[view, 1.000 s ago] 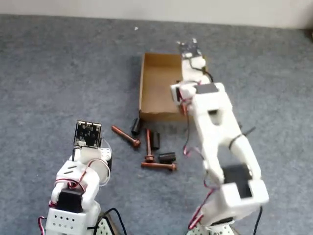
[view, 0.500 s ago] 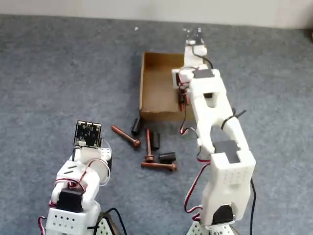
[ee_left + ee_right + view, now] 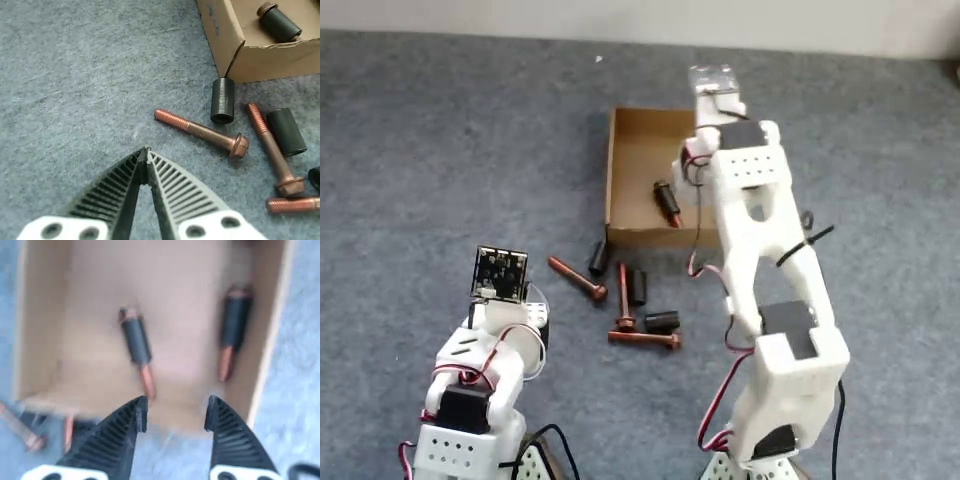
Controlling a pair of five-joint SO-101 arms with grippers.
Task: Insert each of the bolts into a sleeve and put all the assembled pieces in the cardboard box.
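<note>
Three bolts (image 3: 200,132) lie ahead of our clenched left gripper (image 3: 145,161), sleeves (image 3: 223,100) beside them. Our right gripper (image 3: 175,412), spread and empty, hangs over the cardboard box (image 3: 185,305), two assembled pieces (image 3: 136,342) beneath; we should lift straight, clearing its wall.

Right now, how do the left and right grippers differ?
The left gripper is shut; the right gripper is open. The left hangs over carpet near a loose bolt; the right hangs over the cardboard box, above an assembled piece. Both are empty.
</note>
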